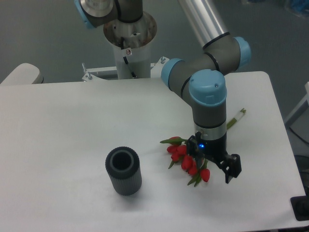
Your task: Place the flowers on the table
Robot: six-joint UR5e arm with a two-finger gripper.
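Gripper [216,163]: hangs well above the table [63,125], fingers spread apart, nothing between them. One dark fingertip [233,169] shows clearly on the camera-right side; the other is partly lost against the blooms. A small blue light glows on the wrist housing just above the fingers.

The flowers [188,159]: lying flat on the table, released. The red heads sit just beside and partly under the gripper, on its camera-left side. The green stems run beneath the wrist and reappear beyond it, towards the far right edge, ending in pale tips.

Dark grey ribbed vase [123,171]: upright, open mouth up, well apart from the gripper on its camera-left side, clear of the blooms
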